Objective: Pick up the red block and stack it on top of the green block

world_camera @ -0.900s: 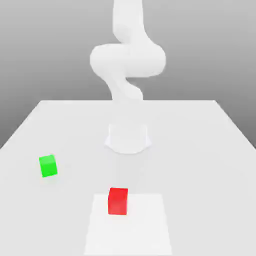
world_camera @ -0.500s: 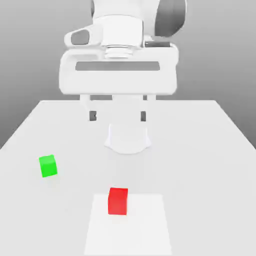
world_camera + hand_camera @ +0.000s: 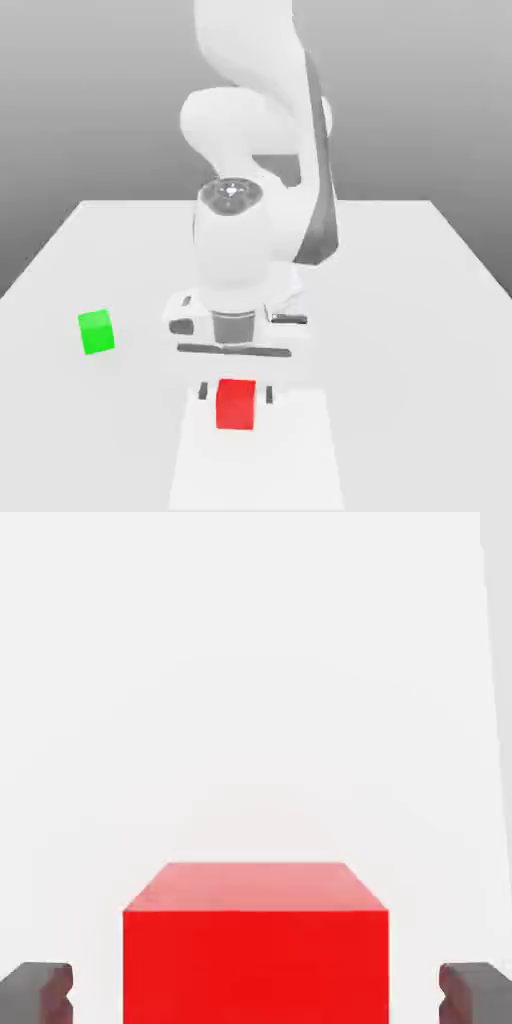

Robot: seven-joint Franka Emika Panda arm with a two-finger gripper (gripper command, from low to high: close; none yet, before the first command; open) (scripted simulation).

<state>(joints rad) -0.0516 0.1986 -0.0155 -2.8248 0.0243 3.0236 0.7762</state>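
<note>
The red block (image 3: 236,406) rests on the white table near its front edge, on a paler square patch. My gripper (image 3: 236,392) has come down over it, open, with one dark fingertip (image 3: 203,390) on each side of the cube. In the hand view the red block (image 3: 255,942) sits between the two fingers (image 3: 36,990), with a clear gap on both sides, so nothing is gripped. The green block (image 3: 96,331) stands alone on the table toward the exterior view's left, well apart from the gripper.
The white arm (image 3: 255,110) rises behind the hand and bends over the middle of the table (image 3: 420,300). A paler square patch (image 3: 300,460) marks the tabletop under the red block. Bare tabletop lies between the two cubes.
The hand has dropped from high above the table down to the red block, and its fingers now straddle the cube. Neither block has moved.
</note>
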